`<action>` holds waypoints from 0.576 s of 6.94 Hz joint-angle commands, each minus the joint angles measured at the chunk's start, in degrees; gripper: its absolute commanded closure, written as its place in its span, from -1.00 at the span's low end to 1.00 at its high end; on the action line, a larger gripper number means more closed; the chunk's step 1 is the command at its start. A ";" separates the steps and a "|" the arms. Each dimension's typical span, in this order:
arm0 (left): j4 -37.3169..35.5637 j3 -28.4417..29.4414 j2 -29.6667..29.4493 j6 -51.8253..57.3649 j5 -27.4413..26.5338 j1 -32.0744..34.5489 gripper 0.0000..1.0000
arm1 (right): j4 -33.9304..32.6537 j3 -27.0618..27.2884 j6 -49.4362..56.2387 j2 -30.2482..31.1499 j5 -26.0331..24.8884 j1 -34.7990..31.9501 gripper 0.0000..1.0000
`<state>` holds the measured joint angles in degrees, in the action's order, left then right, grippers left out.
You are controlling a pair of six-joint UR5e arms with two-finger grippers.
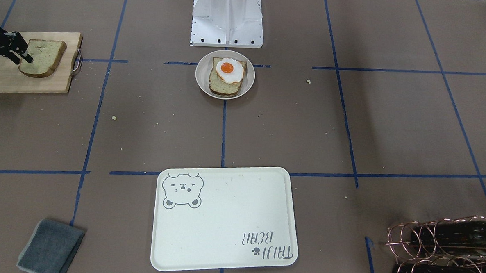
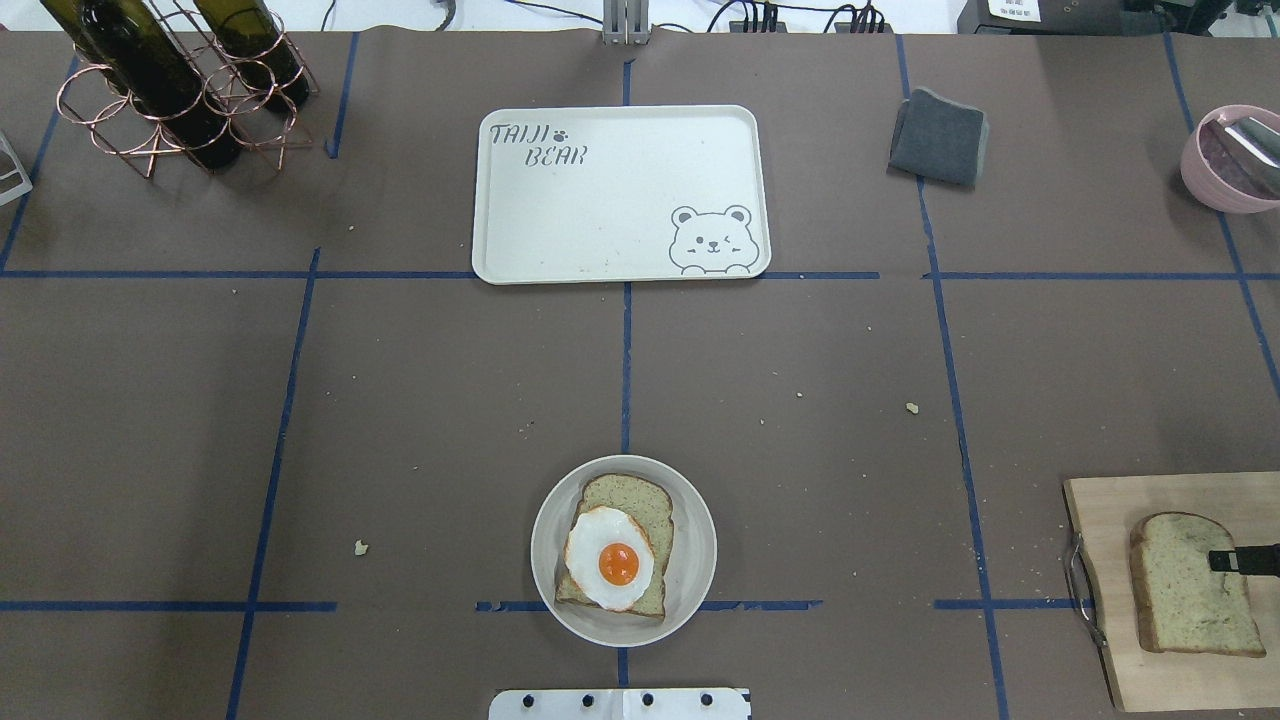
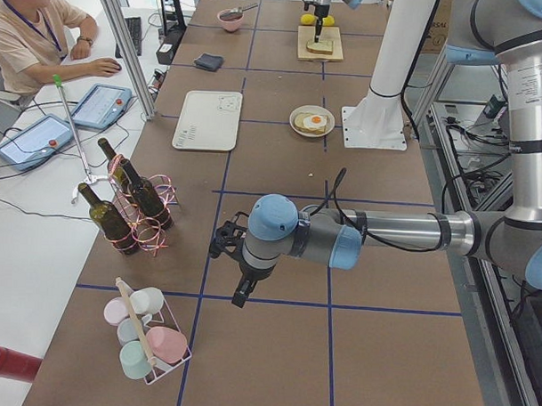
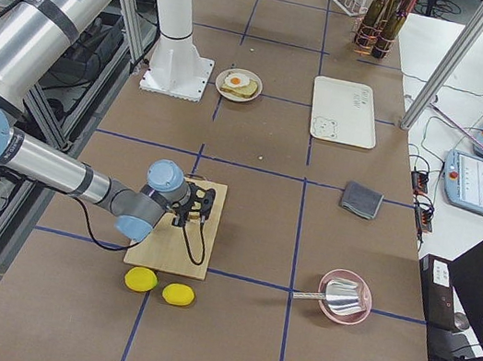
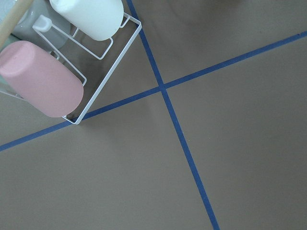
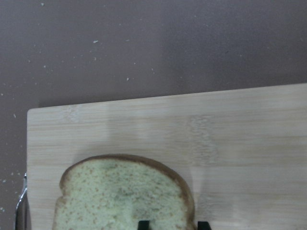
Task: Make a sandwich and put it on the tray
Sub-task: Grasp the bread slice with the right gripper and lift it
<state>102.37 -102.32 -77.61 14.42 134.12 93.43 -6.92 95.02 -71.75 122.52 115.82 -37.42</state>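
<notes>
A round off-white bowl [image 2: 700, 520] near the robot base holds one speckled bread slice [image 2: 640, 495] with a fried egg [image 2: 612, 558] on top; no slice covers the egg. A second slice [image 2: 1190, 600] lies on the wooden cutting board [image 2: 1180, 680]. My right gripper [image 6: 173, 224] is open and low over that slice's edge, with one fingertip [image 6: 144, 224] over the bread and the other past the crust. It also shows in the front view [image 1: 23, 57]. The bear tray [image 2: 620, 190] lies bare at the far middle. My left gripper [image 3: 241, 295] hangs far off; I cannot tell its state.
A wire rack with wine bottles [image 2: 170, 90] stands far left, a folded grey cloth [image 2: 938, 137] and a pink bowl [image 2: 1230, 160] far right. A cup rack [image 5: 62, 57] lies below the left wrist. Two yellow pieces [image 4: 157, 285] lie beside the board.
</notes>
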 commanded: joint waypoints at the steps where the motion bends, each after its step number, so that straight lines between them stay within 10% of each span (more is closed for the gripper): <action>1: 0.03 0.02 0.00 0.00 0.00 0.00 -1.00 | 0.77 -0.10 -0.06 0.00 0.02 0.33 1.00; 4: 0.03 0.02 0.00 0.00 0.00 0.00 -1.00 | 2.35 0.16 -0.06 0.00 0.81 0.07 1.00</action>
<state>102.39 -102.30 -77.61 14.44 134.12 93.43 -4.82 94.97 -71.85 122.56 116.28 -37.21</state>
